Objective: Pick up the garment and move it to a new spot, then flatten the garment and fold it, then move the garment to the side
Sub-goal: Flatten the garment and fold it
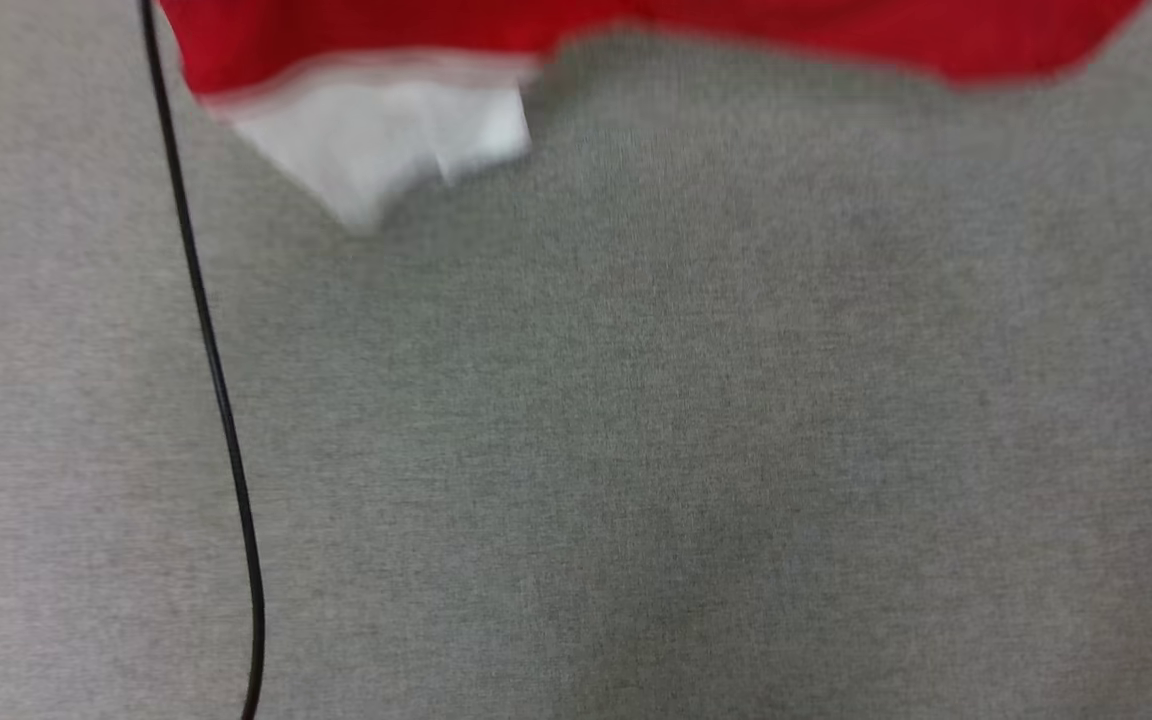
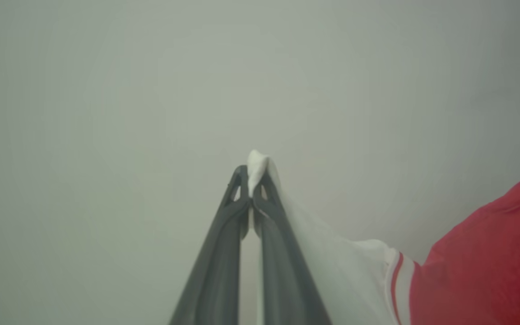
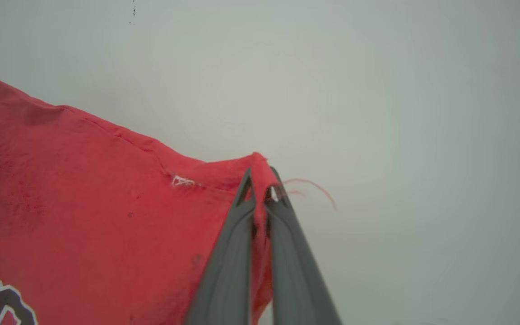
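Left wrist view: my left gripper (image 2: 252, 178) pinches the white sleeve tip of the garment (image 2: 490, 271); right wrist view: my right gripper (image 3: 261, 180) clamps its red edge.

You look down on a grey, cloth-textured surface (image 1: 696, 450); a thin black cable (image 1: 211, 370) runs down its left side, curving slightly.

A plain work area, nothing more telling: grey felt-like surface (image 1: 636, 450), 1 black cable (image 1: 223, 400).

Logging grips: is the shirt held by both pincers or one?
Both. The left pincer pinches the white sleeve of the red jersey T-shirt; the right pincer pinches its red edge.
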